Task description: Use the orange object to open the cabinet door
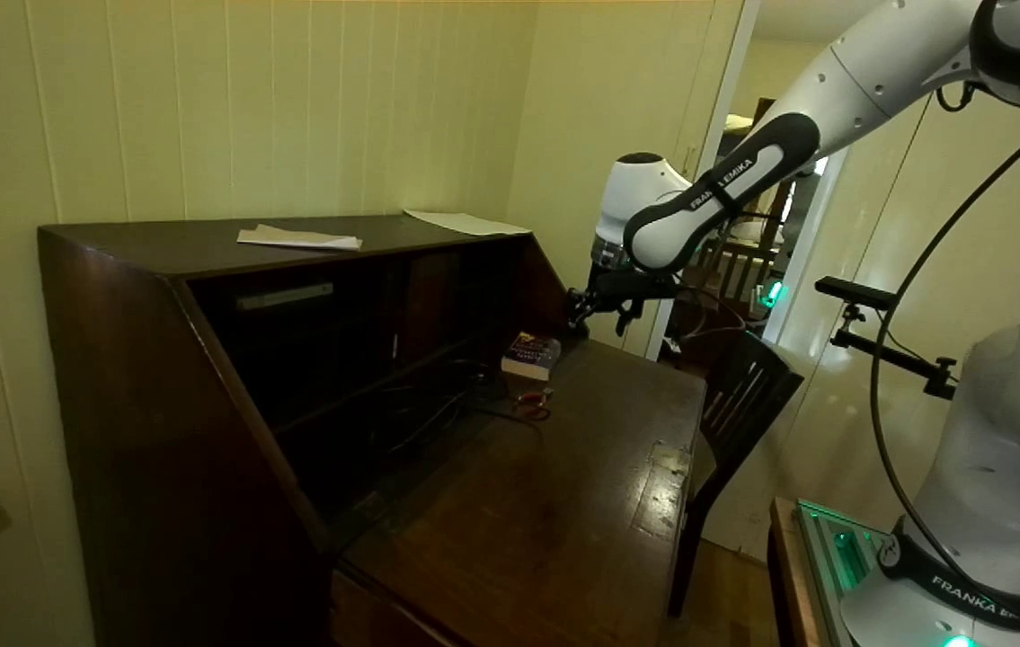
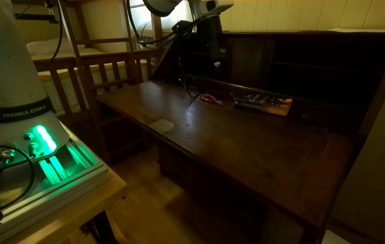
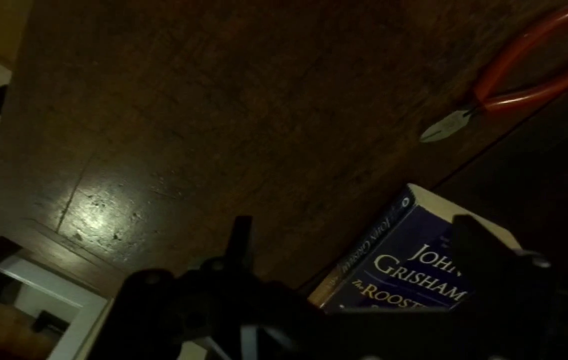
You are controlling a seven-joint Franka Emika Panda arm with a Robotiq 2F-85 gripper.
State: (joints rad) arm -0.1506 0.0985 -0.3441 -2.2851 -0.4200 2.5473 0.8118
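Orange-handled pliers (image 3: pixel 519 99) lie upper right in wrist view, gripper (image 3: pixel 351 230) clear of them, jaws spread, nothing held; likely approach step, next calling for line-up and descent, cabinet door (image 2: pixel 250 61) upper centre-right in an exterior view.

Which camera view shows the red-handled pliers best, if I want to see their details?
The wrist view: there the red-handled pliers appear largest, with the metal tip clearly visible, though the handles run past the right edge. Both exterior views show them fully in frame, but small, on the desk.
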